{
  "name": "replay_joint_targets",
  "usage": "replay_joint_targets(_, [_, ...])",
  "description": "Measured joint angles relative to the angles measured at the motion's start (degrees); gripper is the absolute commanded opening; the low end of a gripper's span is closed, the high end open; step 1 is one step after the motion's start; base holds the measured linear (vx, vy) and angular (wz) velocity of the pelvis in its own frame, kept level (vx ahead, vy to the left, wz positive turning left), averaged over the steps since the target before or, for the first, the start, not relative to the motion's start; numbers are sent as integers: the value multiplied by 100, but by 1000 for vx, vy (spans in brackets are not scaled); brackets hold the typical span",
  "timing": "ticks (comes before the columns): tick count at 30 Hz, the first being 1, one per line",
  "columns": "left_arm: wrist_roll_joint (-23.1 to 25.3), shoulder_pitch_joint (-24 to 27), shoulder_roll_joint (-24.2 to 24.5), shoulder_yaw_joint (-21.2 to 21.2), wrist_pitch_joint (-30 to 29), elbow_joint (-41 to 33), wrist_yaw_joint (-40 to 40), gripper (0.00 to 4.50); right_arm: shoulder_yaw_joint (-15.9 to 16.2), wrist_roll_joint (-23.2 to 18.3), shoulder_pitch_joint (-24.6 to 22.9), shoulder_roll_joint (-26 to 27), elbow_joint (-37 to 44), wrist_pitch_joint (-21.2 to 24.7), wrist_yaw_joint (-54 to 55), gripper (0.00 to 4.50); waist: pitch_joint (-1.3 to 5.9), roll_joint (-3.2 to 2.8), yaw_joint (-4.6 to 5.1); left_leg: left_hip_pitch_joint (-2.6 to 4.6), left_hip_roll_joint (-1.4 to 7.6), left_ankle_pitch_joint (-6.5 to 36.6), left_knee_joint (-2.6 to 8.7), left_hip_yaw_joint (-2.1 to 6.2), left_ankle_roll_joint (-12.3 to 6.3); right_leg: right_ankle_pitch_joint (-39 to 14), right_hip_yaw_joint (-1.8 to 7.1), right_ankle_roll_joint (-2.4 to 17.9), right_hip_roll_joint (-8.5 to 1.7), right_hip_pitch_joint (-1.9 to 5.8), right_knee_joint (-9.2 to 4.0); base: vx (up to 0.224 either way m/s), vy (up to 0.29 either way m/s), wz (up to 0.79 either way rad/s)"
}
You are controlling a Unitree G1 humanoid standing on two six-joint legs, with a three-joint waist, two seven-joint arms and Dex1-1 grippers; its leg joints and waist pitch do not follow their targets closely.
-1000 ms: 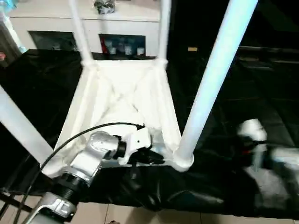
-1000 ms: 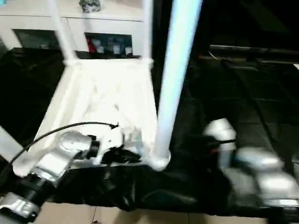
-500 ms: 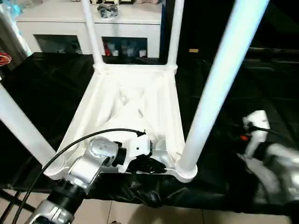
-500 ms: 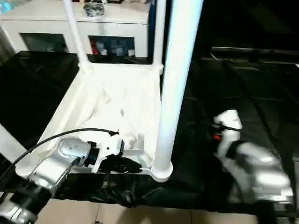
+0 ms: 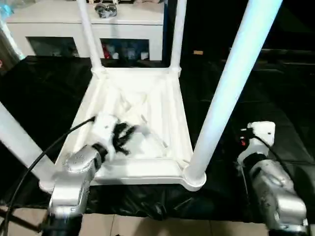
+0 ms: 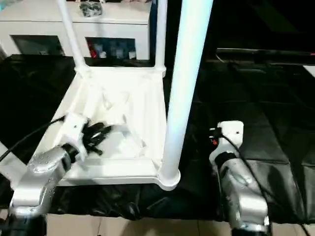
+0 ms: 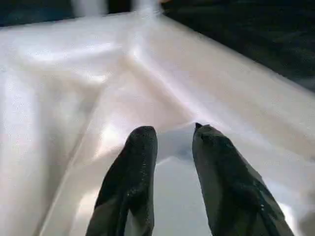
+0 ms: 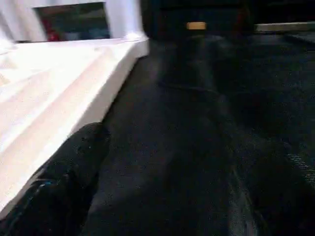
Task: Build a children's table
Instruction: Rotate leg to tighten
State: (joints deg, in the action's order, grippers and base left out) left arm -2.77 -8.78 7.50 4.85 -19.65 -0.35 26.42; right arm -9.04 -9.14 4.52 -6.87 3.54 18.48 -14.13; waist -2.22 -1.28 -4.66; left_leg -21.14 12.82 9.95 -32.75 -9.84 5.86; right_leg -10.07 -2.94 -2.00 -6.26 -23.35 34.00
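table upside down on black sheet, both grippers empty

left gripper (image 7: 170,142) sits over the ribbed underside of the table (image 5: 162,105), fingers parted by a narrow gap, nothing between them. right gripper (image 8: 162,162) low over the black sheet (image 8: 206,123) just beside the table's edge; one finger (image 8: 74,172) in view, jaws wide, holding nothing. the near right leg (image 5: 231,88) stands upright in its corner socket between the two grippers. beyond, two far legs (image 5: 178,34) rise. past them, a white cabinet (image 5: 59,22) with glass doors.

White children's table (image 5: 162,105) upside-down on black cloth, legs up.
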Motion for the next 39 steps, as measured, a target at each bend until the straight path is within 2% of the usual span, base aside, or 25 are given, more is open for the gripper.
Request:
replay_joint_targets(4, [33, 380, -605, 42, 692, -107, -789, 154, 261, 101, -62, 216, -1, 104, 164, 448, -13, 71, -8, -8, 0, 0, 4, 3, 0, -7, 26, -15, 15, -15, -7, 0, 0, 0])
replay_joint_targets(7, [130, 369, -617, -5, 840, -220, -964, 154, 299, 101, -60, 270, -8, 21, 223, 448, -11, 55, -42, -9, -3, 0, 4, 4, 0, -7, 55, -18, 32, -15, -10, 0, 0, 0])
replay_joint_targets(9, [147, 329, -613, -27, 893, -259, -979, 154, 267, 100, -36, 266, -24, -144, 276, 448, -5, 31, -43, -10, -7, 0, 4, 3, 0, -6, 70, -20, 36, -14, -12, 0, 0, 0])
replay_joint_targets(12, [192, 229, -617, -110, 988, -256, -1043, 154, 254, 98, -35, 263, -24, -258, 321, 448, -5, 30, -36, -12, -5, 0, 3, 4, 0, -4, 72, -20, 42, -14, -9, 0, 0, 0])
replay_joint_targets(13, [201, 208, -617, -147, 999, -253, -1044, 154, 237, 95, -35, 260, -24, -259, 333, 448, -4, 31, -33, -36, -4, -2, -2, 4, 0, 14, 73, 1, 45, -20, -5, 0, 0, 0])
replay_joint_targets(14, [204, 185, -612, -194, 1011, -253, -1042, 154, 213, 93, -33, 250, -24, -259, 352, 448, 16, 27, -35, -95, 3, -33, -31, 12, -18, 31, 72, 3, 78, -63, 7, 0, 0, 0])
replay_joint_targets(17, [253, 131, -615, -285, 1007, -253, -1081, 154, 205, 94, -5, 111, -25, -277, 320, 448, 81, 34, -33, -390, 14, -89, -201, 25, -83, 136, 64, -20, 94, -362, 102, -27, 3, -1])
replay_joint_targets(18, [285, 156, -605, -339, 1015, -253, -1101, 154, 192, 94, -27, 60, -31, -286, 293, 448, 82, 31, -26, -468, 16, -84, -224, 26, -143, 165, 62, 17, 92, -420, 86, -82, 9, -4])
replay_joint_targets(19, [315, 186, -595, -376, 1032, -253, -1104, 154, 186, 93, -45, 20, -36, -291, 272, 448, 81, 28, -24, -496, 17, -103, -230, 22, -175, 198, 60, 29, 88, -437, 61, -110, 23, -2])
replay_joint_targets(20, [315, 246, -595, -384, 1033, -260, -1102, 154, 175, 89, -55, -2, -42, -291, 253, 448, 67, 17, -17, -478, 20, -92, -226, 16, -157, 204, 50, 15, 83, -410, 23, -123, 37, -4])
replay_joint_targets(21, [302, 362, -584, -375, 1032, -283, -1095, 154, 163, 80, -58, -16, -42, -301, 238, 448, 31, -12, 27, -385, 21, -64, -213, 13, -113, 183, 34, -18, 78, -328, -45, -123, 37, -4])
replay_joint_targets(22, [284, 472, -557, -363, 1034, -325, -1081, 154, 164, 77, -59, -40, -40, -323, 216, 448, -7, -63, 80, -307, 25, -42, -207, 43, -101, 160, -37, -55, 74, -243, -130, -146, 48, -10])
replay_joint_targets(23, [239, 561, -508, -340, 1038, -349, -1047, 174, 167, 79, -72, -64, -41, -367, 184, 450, -42, -126, 141, -233, 44, -28, -186, 86, -111, 152, -133, -58, 71, -120, -262, -161, 39, -11])
replay_joint_targets(24, [234, 613, -425, -304, 1043, -385, -1046, 185, 162, 82, -93, -84, -34, -420, 161, 450, -107, -202, 123, -185, 116, -25, -118, 123, -112, -50, -263, 8, 44, 56, -144, -161, 39, -11])
replay_joint_targets(25, [227, 586, -375, -306, 1044, -412, -1046, 190, 127, 80, -235, -118, -11, -464, 146, 450, -119, -145, 74, -173, 113, -25, -105, 47, -113, -299, -256, 139, -11, 70, 323, -143, -17, 2])
replay_joint_targets(26, [184, 608, -365, -247, 1077, -555, -1047, 190, 78, 78, -323, -141, -32, -471, 128, 450, -114, 20, -63, -144, 97, -26, -108, -101, -114, -459, -107, 125, -34, 181, 589, -59, -114, 5])
replay_joint_targets(27, [180, 729, -399, -153, 1122, -664, -1095, 190, 37, 68, -290, -205, -62, -474, 112, 450, -114, 146, -119, -97, 81, -26, -150, -145, -110, -683, 110, -52, 30, 150, 725, -59, -114, 5])
replay_joint_targets(28, [157, 915, -442, -120, 1129, -691, -1109, 202, 21, 58, -275, -250, -100, -473, 112, 450, -121, 150, -143, -117, 29, 86, -217, -91, -78, -685, 68, -50, -12, 121, 695, -104, -90, -6])
replay_joint_targets(29, [128, 1109, -467, -100, 1129, -733, -1112, 217, 1, 40, -261, -293, -134, -474, 115, 450, -119, 105, -185, -126, -23, 197, -232, -8, -91, -685, 56, -50, -20, 128, 655, -141, 4, -9])
replay_joint_targets(30, [118, 1215, -441, -88, 1127, -742, -1104, 228, -52, 35, -271, -300, -182, -473, 134, 450, -114, 42, -189, -132, -90, 194, -161, 77, -72, -684, 14, -50, -11, 152, 599, -141, 4, -9])
replay_joint_targets(32, [119, 1312, -424, -72, 1131, -881, -1123, 233, -65, 21, -341, -344, -180, -446, 100, 450, -106, 32, -150, -146, -87, 189, -103, 117, -64, -681, -26, -48, 8, 175, 484, -58, 37, -9])
replay_joint_targets(34, [121, 1531, -484, -131, 1155, -1155, -1207, 249, -88, -52, -526, -531, -146, -428, -118, 450, -103, 38, -97, -133, -83, 190, -13, 145, -64, -672, -73, -44, 15, 257, 284, -46, 58, -5])
replay_joint_targets(35, [123, 1660, -510, -149, 1181, -1240, -1235, 262, -128, -103, -583, -612, -143, -430, -234, 450, -99, 59, -72, -128, -82, 189, 15, 145, -65, -670, -72, -43, 14, 274, 213, -9, 87, -8])
replay_joint_targets(36, [133, 1834, -540, -190, 1240, -1326, -1294, 271, -181, -207, -658, -746, -138, -439, -447, 450, -100, 58, -41, -123, -88, 189, 33, 146, -65, -644, -74, -37, 8, 340, 110, -9, 87, -8])
replay_joint_targets(39, [140, 2203, -651, -213, 1523, -1533, -1388, 282, -122, -491, -892, -1069, 1, -420, -1190, 450, -104, 80, -2, -117, -103, 189, 36, 116, -66, -606, -69, -36, -21, 379, -41, -27, 101, -13])
